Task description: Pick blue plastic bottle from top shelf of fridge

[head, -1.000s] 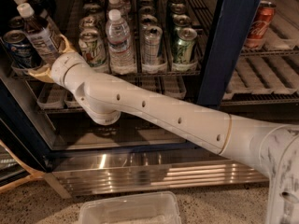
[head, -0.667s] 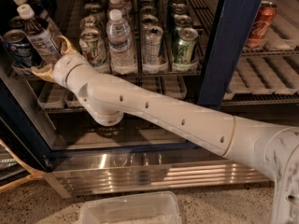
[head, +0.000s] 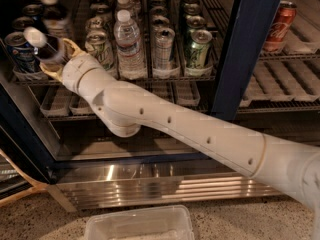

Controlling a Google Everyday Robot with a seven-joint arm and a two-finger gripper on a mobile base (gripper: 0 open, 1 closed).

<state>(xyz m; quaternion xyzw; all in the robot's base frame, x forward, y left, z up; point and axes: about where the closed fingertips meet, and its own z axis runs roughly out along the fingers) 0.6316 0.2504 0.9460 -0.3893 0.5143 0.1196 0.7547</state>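
Inside the fridge (head: 246, 54), my gripper (head: 59, 60) is at the left end of the top shelf (head: 172, 76). Its yellowish fingers (head: 73, 47) sit on either side of the blue plastic bottle (head: 49, 53), closed on its dark body. The bottle is tilted, with its white cap (head: 35, 36) leaning to the left and front, and it looks blurred. A second similar bottle (head: 51, 11) stands just behind it. My pale arm (head: 200, 134) stretches from the lower right across the open doorway.
A blue can (head: 17, 51) stands directly left of the gripper. A taller water bottle (head: 129, 41), a silver can (head: 164, 46) and a green can (head: 198, 48) stand to its right. A red can (head: 279, 20) sits behind the right door. A clear plastic bin (head: 140, 226) lies on the floor.
The bottle has tipped from nearly upright to leaning left and forward, its cap now lower. The gripper and wrist have shifted slightly with it.
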